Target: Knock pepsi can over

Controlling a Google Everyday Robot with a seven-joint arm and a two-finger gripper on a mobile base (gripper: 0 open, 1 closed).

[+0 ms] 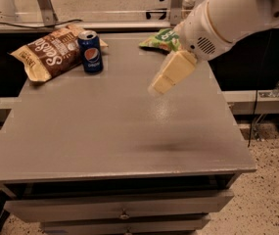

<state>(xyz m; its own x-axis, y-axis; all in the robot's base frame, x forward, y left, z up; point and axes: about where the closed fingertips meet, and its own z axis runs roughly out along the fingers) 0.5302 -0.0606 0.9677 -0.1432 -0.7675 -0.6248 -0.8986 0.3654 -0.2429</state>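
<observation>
- Gripper (164, 82): it hangs in the air to the right of the pepsi can (90, 52) and nearer the camera, well apart from it, pointing down and toward the can's side of the table. You cannot tell from here whether it is open or closed. Nothing shows in it.
- Height: a soft shadow on the table (119, 131) lies nearer the camera than the gripper, so read it as clear of the surface and not resting on it.
- Arm (227, 18): the white arm comes in from the far right, on the side opposite the can. This leaves an open run of bare tabletop between gripper and can, which suits a sideways sweep.
- Pepsi can: it stands upright near the table's back edge, logo facing the camera. The knock is not yet done.
- Brown chip bag (48, 53): it lies right against the can, on the side away from the gripper. A push from the gripper's side would tip the can onto this bag, so aim high on the can.
- Green snack bag (161, 39): it sits level with the can and well to its right, partly behind the arm and out of the likely path.
</observation>
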